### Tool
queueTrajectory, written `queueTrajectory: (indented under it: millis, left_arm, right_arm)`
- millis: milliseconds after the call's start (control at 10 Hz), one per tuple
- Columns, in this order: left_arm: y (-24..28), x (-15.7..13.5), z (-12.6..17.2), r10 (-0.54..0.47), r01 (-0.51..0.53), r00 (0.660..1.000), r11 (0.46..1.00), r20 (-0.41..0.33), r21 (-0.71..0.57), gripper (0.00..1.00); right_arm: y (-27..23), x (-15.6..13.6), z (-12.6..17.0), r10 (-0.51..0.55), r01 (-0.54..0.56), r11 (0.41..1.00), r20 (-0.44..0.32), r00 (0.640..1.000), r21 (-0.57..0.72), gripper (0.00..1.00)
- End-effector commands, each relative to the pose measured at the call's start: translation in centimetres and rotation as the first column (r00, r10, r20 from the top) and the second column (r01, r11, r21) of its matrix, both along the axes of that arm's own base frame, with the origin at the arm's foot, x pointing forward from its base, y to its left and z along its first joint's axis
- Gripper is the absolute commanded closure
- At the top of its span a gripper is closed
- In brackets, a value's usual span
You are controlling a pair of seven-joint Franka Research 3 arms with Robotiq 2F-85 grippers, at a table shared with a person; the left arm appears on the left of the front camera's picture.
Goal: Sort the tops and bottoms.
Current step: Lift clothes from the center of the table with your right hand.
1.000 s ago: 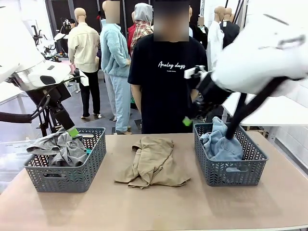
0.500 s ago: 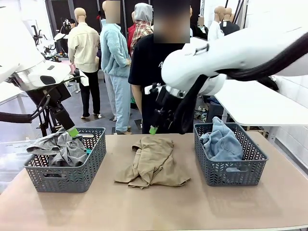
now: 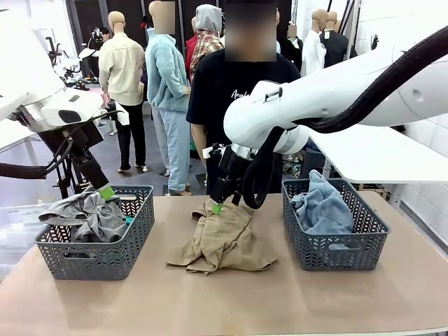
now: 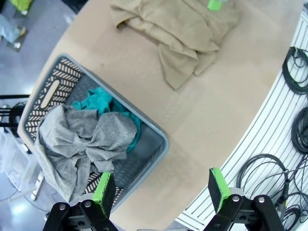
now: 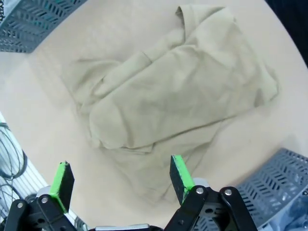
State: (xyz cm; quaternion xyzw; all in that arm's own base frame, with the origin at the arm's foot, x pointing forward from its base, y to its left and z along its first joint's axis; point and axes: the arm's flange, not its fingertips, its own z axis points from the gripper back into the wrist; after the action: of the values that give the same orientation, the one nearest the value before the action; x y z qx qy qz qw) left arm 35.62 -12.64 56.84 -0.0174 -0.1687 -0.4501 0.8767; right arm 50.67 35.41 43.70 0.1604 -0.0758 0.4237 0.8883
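Crumpled khaki top (image 3: 222,238) on smooth tabletop (image 3: 210,301)

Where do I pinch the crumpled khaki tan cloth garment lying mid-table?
Likely the bunched folds at the khaki tan garment's far end, coming straight down: it lies flat on the table, those folds look highest, and the open right gripper hangs above it.

I hold my left tool (image 4: 161,190), jaws spread, above a grey plastic lattice basket (image 4: 158,138) containing a crumpled grey cloth top (image 4: 89,142) and a teal green cloth top (image 4: 96,101); a khaki tan cloth garment (image 4: 178,33) lies on the bench (image 4: 216,115).
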Motion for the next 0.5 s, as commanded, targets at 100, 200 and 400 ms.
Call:
queueTrajectory:
  millis: [100, 200, 400]
  left_arm:
    - [0.2, -0.1, 0.1, -0.017, 0.017, 1.0, 1.0, 0.0, 0.005, 0.0]
    - [0.2, -0.1, 0.1, -0.017, 0.017, 1.0, 1.0, 0.0, 0.005, 0.0]
    - [0.2, -0.1, 0.1, -0.017, 0.017, 1.0, 1.0, 0.0, 0.005, 0.0]
  right_arm:
    - [-0.2, -0.5, 1.1, -0.004, 0.004, 1.0, 0.025, 1.0, 0.003, 0.0]
    - [0.1, -0.2, 0.6, 0.002, -0.002, 1.0, 0.009, 1.0, 0.005, 0.0]
    - [2.7, -2.1, 0.4, -0.193, 0.215, 0.958, 0.132, 0.972, -0.188, 0.0]
